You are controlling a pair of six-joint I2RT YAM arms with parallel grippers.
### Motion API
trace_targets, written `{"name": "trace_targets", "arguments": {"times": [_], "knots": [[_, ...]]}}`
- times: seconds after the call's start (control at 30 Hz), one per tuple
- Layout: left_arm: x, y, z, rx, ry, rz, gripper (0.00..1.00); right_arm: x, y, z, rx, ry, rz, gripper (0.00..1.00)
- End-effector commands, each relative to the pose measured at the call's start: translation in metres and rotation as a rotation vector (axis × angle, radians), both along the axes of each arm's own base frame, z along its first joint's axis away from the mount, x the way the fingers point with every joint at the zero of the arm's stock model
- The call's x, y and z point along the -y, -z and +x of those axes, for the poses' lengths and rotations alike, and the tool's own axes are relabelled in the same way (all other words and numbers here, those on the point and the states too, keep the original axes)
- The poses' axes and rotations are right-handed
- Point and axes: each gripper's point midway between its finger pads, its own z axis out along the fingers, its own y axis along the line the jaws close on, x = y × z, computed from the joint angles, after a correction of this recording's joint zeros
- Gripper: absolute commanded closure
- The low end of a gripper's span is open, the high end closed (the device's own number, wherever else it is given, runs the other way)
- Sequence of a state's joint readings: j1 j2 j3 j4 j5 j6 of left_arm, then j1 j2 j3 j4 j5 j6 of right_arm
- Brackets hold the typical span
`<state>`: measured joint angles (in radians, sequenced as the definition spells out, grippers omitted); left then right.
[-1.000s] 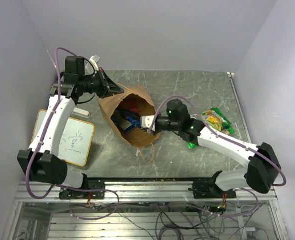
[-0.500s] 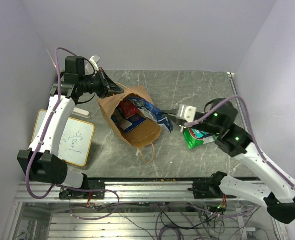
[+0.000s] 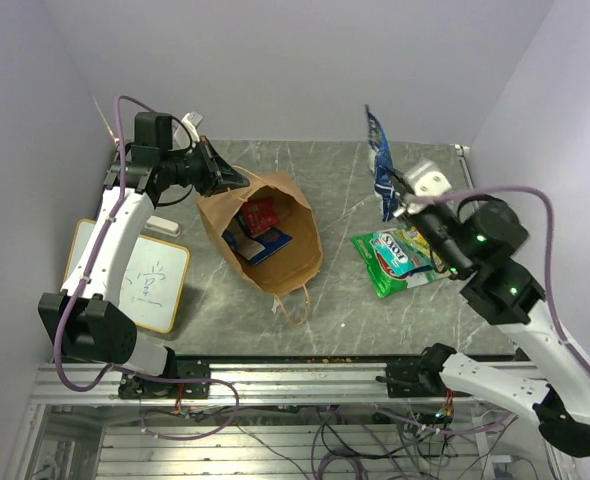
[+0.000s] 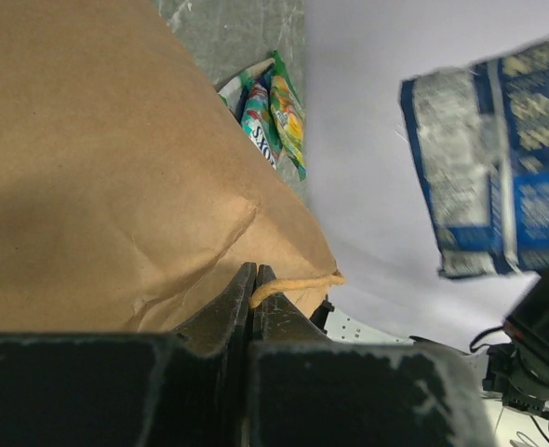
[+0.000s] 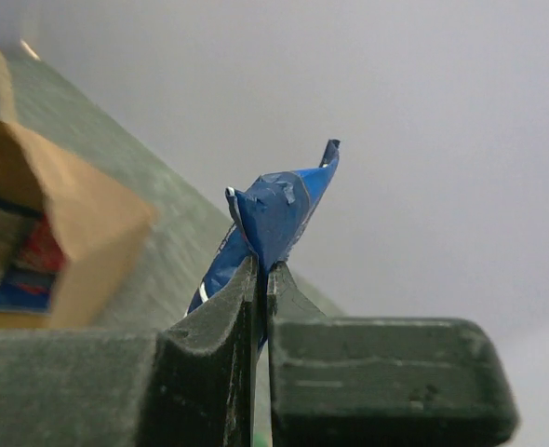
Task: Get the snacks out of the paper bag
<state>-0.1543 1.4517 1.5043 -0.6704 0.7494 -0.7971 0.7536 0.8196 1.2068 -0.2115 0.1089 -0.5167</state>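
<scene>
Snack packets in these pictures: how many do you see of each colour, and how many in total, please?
Blue packets: 2, one in the right gripper, one in the paper bag.
Red packet: 1, in the bag.
Green-white packet: 1, on the table.
Yellow-green packet: 1, on the table.
Total: 5 in view.

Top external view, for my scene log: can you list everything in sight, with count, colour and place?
paper bag: one, brown, left-centre of table, mouth open
red packet: one, red, inside the bag
blue packet: one, blue, inside the bag beside the red one
held packet: one, blue-white, in the air over the table's right rear
green-white packet: one, flat on the table right of the bag
yellow-green packet: one, next to the green-white one
whiteboard: one, white, table's left edge
table: one, grey marbled
left claw: black, shut on the bag's handle
right claw: black, shut on the held packet
</scene>
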Motion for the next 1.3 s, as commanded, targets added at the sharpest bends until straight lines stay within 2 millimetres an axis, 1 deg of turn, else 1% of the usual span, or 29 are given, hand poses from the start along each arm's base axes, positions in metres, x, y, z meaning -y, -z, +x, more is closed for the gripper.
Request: {"name": "trace_targets", "arguments": {"times": [0.0, 0.13, 0.2, 0.23, 0.33, 0.4, 0.47, 0.53, 0.6, 0.77, 0.9, 1.0, 1.13, 1.27], "knots": [[0.003, -0.014, -0.005, 0.051, 0.02, -0.014, 0.93, 0.062, 0.069, 0.041, -0.186, 0.453, -0.216, 1.0], [0.003, -0.014, -0.006, 0.054, 0.022, -0.015, 0.93, 0.097, 0.119, 0.055, -0.32, 0.612, -0.524, 1.0], [0.003, -0.014, -0.006, 0.052, 0.023, -0.016, 0.93, 0.115, 0.136, 0.057, -0.374, 0.656, -0.621, 1.0], [0.003, -0.013, -0.006, 0.051, 0.024, -0.016, 0.93, 0.12, 0.141, 0.057, -0.385, 0.662, -0.655, 1.0], [0.005, -0.013, -0.007, 0.051, 0.028, -0.018, 0.93, 0.128, 0.154, 0.057, -0.396, 0.648, -0.7, 1.0], [0.005, -0.014, -0.007, 0.053, 0.029, -0.018, 0.93, 0.133, 0.169, 0.055, -0.436, 0.645, -0.744, 1.0], [0.005, -0.014, -0.009, 0.052, 0.03, -0.018, 0.93, 0.139, 0.189, 0.053, -0.485, 0.647, -0.813, 1.0], [0.005, -0.014, -0.009, 0.054, 0.031, -0.017, 0.93, 0.144, 0.204, 0.054, -0.511, 0.655, -0.856, 1.0], [0.005, -0.014, -0.01, 0.053, 0.033, -0.018, 0.93, 0.141, 0.214, 0.057, -0.525, 0.642, -0.874, 1.0], [0.005, -0.016, -0.011, 0.06, 0.035, -0.02, 0.93, 0.124, 0.245, 0.065, -0.607, 0.572, -0.876, 1.0], [0.005, -0.017, -0.012, 0.061, 0.034, -0.021, 0.93, 0.107, 0.27, 0.07, -0.681, 0.507, -0.84, 1.0], [0.005, -0.017, -0.012, 0.064, 0.032, -0.02, 0.93, 0.099, 0.289, 0.07, -0.764, 0.488, -0.825, 1.0], [0.005, -0.016, -0.012, 0.065, 0.029, -0.018, 0.93, 0.084, 0.308, 0.075, -0.847, 0.452, -0.79, 1.0], [0.005, -0.015, -0.011, 0.061, 0.03, -0.02, 0.93, 0.075, 0.323, 0.081, -0.865, 0.443, -0.761, 1.0]]}}
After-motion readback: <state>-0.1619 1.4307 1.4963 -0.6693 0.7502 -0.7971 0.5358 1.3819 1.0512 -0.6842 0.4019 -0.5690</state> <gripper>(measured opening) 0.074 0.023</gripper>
